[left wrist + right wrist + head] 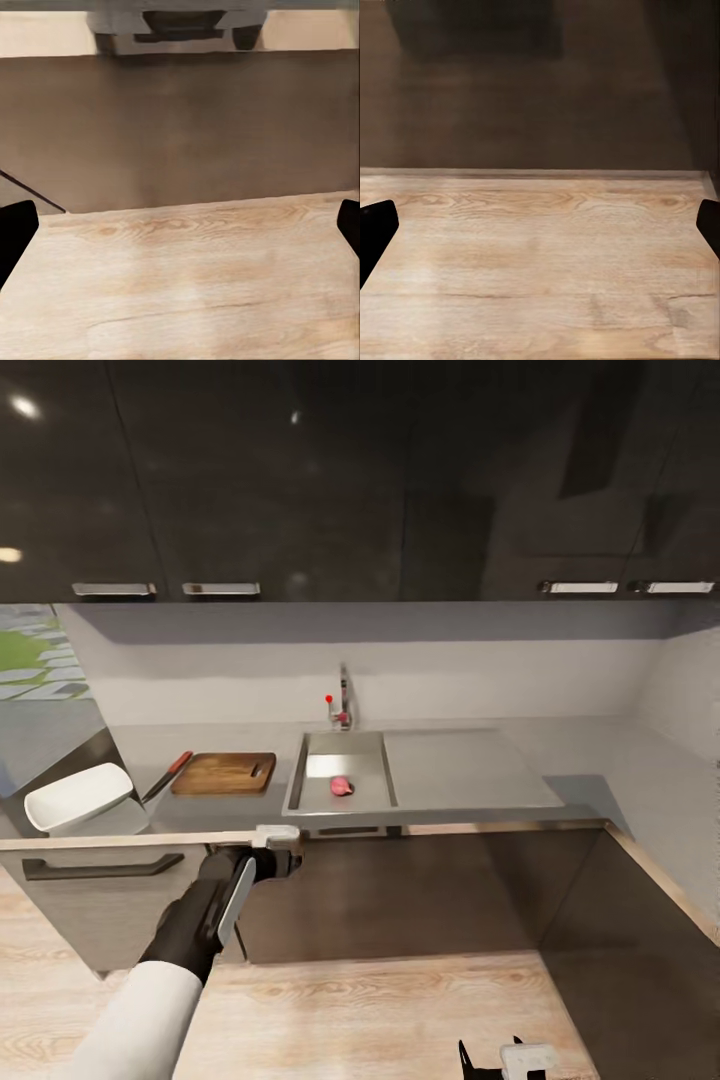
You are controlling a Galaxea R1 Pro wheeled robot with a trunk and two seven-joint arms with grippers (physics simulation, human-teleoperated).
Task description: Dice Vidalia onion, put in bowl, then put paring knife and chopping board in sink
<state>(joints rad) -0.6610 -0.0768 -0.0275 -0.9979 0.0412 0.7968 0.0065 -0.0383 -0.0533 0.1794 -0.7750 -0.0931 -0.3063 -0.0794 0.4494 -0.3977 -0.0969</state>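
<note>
Head view: the sink (345, 800) sits at frame centre in the countertop (480, 770), with the pink onion (341, 786) lying in its basin. Left of it, the chopping board (224, 773), the paring knife (166, 776) just beside the board, and the bowl (77, 797) at far left. The left gripper (180, 225) and right gripper (540, 232) each hold their 2 fingers wide apart over the wooden floor (187, 285).

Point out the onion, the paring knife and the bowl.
onion (341, 786): head view, its pink middle, in the sink basin.
paring knife (166, 776): head view, middle of the knife, left of the board.
bowl (78, 796): head view, white inside.
</note>
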